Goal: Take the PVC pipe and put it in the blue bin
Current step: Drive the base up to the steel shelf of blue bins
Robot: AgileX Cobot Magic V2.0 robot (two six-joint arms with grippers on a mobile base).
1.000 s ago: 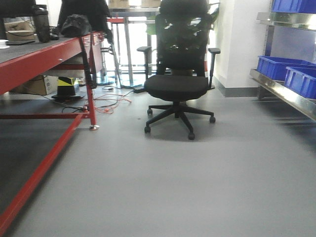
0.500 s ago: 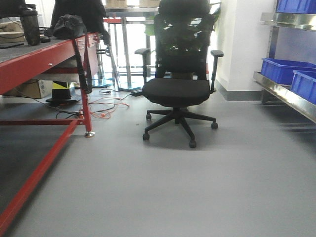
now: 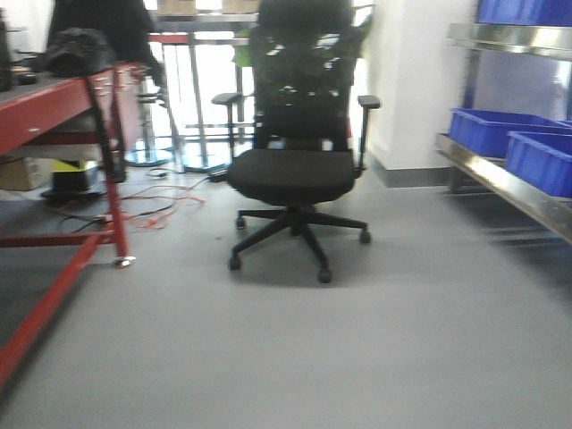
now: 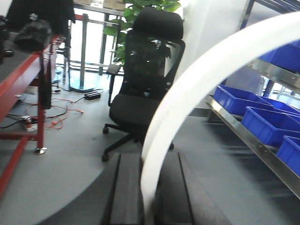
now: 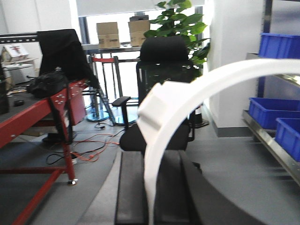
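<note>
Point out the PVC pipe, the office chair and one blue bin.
PVC pipe [image 4: 187, 96]: left wrist view, middle of its white curve.
office chair [image 3: 290, 174]: exterior front-facing view, seat cushion.
blue bin [image 3: 487, 132]: exterior front-facing view, front wall.

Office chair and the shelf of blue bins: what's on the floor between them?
Nothing: only bare grey floor separates the office chair from the blue bins, as the exterior front-facing view shows.
</note>
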